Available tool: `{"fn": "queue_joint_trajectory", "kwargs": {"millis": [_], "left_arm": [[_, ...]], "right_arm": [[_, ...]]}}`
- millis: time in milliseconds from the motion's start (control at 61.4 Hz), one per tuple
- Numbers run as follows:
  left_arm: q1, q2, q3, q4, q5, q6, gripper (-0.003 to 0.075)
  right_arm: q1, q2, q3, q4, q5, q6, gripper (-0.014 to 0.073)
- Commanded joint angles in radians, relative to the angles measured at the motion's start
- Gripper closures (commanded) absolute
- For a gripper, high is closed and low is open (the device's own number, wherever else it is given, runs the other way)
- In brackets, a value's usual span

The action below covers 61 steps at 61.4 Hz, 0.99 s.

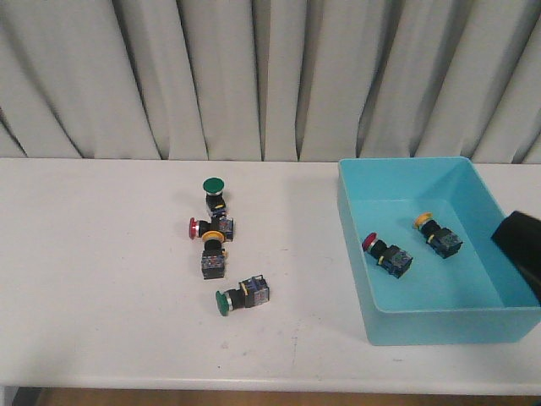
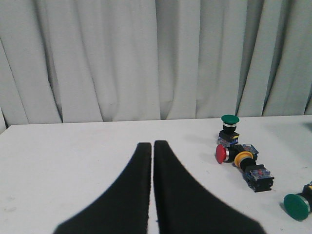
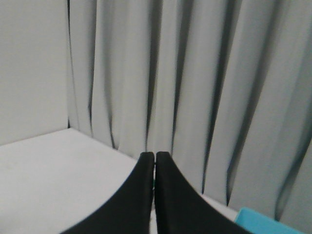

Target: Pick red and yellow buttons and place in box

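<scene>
A red button point(image 1: 195, 227) and a yellow button point(image 1: 212, 246) lie in a cluster at the table's middle; both also show in the left wrist view, the red button point(image 2: 222, 153) and the yellow button point(image 2: 243, 158). The turquoise box point(image 1: 355, 222) stands at the right and holds a red button point(image 1: 373, 244) and a yellow button point(image 1: 425, 221). My left gripper point(image 2: 152, 144) is shut and empty, left of the cluster. My right gripper point(image 3: 155, 154) is shut and empty; a black part of that arm point(image 1: 520, 245) shows at the box's right edge.
A green button point(image 1: 212, 186) stands upright behind the cluster, also in the left wrist view point(image 2: 229, 120). Another green button point(image 1: 225, 302) lies on its side nearer the front. Grey curtains hang behind the white table point(image 1: 101, 271). A box corner point(image 3: 265, 223) shows in the right wrist view.
</scene>
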State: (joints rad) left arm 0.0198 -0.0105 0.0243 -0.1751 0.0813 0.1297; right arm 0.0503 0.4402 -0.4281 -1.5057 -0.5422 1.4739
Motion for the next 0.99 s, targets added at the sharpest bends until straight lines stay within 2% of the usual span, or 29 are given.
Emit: {"fn": "queue_joint_trajectory", "kwargs": {"millis": [0, 195, 277, 505, 554, 684, 765, 863, 977], "left_arm": [[0.001, -0.015, 0.031, -0.011, -0.075, -0.002, 0.0727], [0.001, -0.015, 0.031, -0.011, -0.075, -0.002, 0.0727], [0.001, -0.015, 0.031, -0.011, -0.075, -0.002, 0.0727], [0.001, -0.015, 0.031, -0.011, -0.075, -0.002, 0.0727], [0.001, -0.015, 0.031, -0.011, -0.075, -0.002, 0.0727], [0.001, -0.015, 0.031, -0.011, -0.075, -0.002, 0.0727], [0.001, -0.015, 0.031, -0.011, -0.075, -0.002, 0.0727], [0.001, -0.015, 0.031, -0.011, -0.075, -0.002, 0.0727], [0.001, -0.015, 0.031, -0.011, -0.075, -0.002, 0.0727]], "right_arm": [[0.012, 0.007, -0.007, 0.265, 0.084, -0.221, 0.0599], [0.012, 0.007, 0.13, 0.822, 0.161, -0.63, 0.0599], [0.012, 0.006, 0.171, 0.951, 0.155, -0.747, 0.0599], [0.018, -0.071, 0.185, 0.983, 0.218, -0.848, 0.0599], [0.018, -0.099, 0.195, 1.025, 0.252, -0.881, 0.0599], [0.018, -0.195, 0.254, 1.302, 0.377, -1.135, 0.0599], [0.018, -0.263, 0.296, 1.41, 0.395, -1.304, 0.0599], [0.018, -0.336, 0.346, 1.425, 0.393, -1.43, 0.0599], [0.018, -0.406, 0.411, 1.42, 0.393, -1.448, 0.0599]]}}
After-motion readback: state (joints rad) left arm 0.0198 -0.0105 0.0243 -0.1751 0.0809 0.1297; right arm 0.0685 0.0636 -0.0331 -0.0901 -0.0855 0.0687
